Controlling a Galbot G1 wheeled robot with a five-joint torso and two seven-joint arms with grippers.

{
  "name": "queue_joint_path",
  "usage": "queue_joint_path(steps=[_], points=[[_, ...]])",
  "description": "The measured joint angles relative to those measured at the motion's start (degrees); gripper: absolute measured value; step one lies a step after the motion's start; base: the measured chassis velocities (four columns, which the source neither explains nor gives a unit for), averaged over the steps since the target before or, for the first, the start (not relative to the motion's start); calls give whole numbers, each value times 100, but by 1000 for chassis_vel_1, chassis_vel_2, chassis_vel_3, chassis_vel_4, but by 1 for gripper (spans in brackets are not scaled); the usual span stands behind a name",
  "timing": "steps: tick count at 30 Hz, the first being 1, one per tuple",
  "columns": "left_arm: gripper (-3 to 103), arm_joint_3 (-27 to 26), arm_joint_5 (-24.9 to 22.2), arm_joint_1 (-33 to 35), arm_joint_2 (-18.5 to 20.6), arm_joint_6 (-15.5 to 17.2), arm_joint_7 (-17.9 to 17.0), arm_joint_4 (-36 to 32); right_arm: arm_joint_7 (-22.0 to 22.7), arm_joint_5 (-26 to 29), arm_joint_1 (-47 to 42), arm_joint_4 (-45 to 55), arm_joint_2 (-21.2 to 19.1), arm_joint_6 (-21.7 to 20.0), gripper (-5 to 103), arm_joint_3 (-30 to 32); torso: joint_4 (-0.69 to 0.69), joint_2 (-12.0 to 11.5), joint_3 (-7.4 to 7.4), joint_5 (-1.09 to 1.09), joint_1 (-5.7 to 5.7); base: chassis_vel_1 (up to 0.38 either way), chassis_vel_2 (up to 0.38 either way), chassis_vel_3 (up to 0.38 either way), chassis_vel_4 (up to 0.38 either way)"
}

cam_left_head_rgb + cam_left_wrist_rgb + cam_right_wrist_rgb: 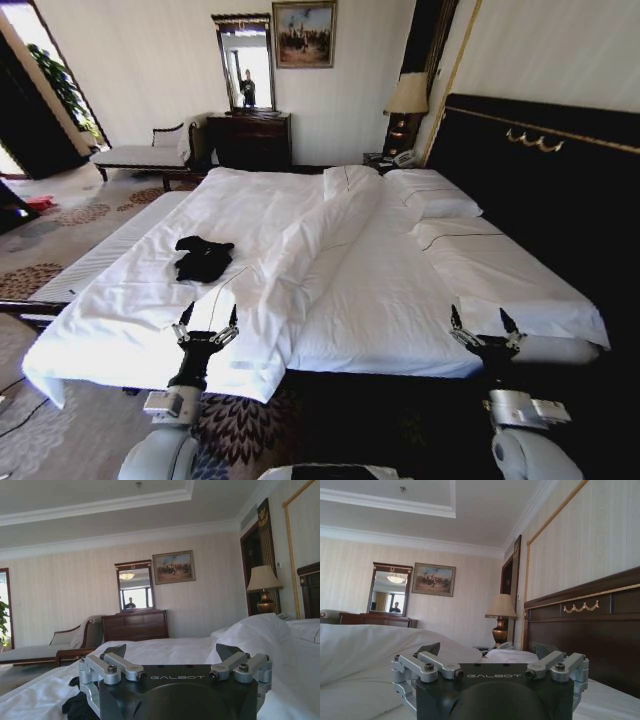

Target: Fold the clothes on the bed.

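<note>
The black T-shirt [203, 258] lies crumpled in a small heap on the white duvet [240, 230], toward the left side of the bed [400, 300] and well short of the 2 pillows [432, 193] at the dark headboard [540, 180]. A long ridge of bunched duvet runs up the bed just to the shirt's right. In the left wrist view the shirt [80, 706] shows as a dark lump beside the gripper body.

The left gripper [206, 318] hovers at the near edge of the bed, close in front of the shirt but apart from it, its jaws spread and empty. The right gripper [485, 322] is held at the near edge on the bed's right side, well apart from the shirt, jaws likewise spread with nothing between them.

Beyond the bed stand a dresser [250, 140] with a mirror [246, 62], a chaise [140, 152] and a bedside lamp [408, 98].
</note>
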Motion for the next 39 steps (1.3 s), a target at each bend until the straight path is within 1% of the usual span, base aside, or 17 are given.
queue_joint_path(steps=[12,22,25,33,39], points=[[100,19,16,-20,0,-10,-1,56,13,-56,14,-27,28,-1,100,-35,1,0,0,-2,0,195,228,-174,-229],[100,27,32,-36,2,-30,0,105,46,-112,30,-79,55,7,100,-81,0,0,0,-2,1,116,190,-121,-194],[100,26,34,-34,2,-31,-1,105,46,-126,32,-79,57,9,100,-82,0,0,0,-4,1,50,109,-59,-107],[100,50,63,-9,-14,-54,-1,102,56,-186,34,-92,81,24,100,-89,-1,0,0,3,-1,6,11,-3,-6],[100,37,66,4,-18,-68,-2,101,62,-220,33,-87,106,30,100,-121,0,0,-1,0,-2,-23,108,15,-121]])
